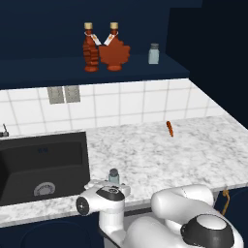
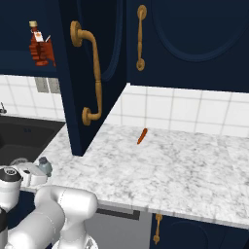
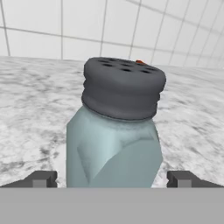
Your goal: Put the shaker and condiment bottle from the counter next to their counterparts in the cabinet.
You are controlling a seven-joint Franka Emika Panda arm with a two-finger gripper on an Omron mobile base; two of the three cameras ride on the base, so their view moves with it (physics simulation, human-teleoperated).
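Tool (image 3: 112, 179) spread wide, fingertips (image 3: 41, 178) flanking the shaker (image 3: 114, 131) on either side, not touching.

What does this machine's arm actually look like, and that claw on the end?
A chunky arm of glossy white rounded shells with dark joint caps and a black-and-grey disc near the wrist. Its claw ends in two small, blocky dark grey fingertips. No cables or markings show.

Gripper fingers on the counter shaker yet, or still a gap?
Apart. In the hand view the two fingertips stand wide on either side of the shaker, with bare counter visible between each tip and the glass. The gripper is open.
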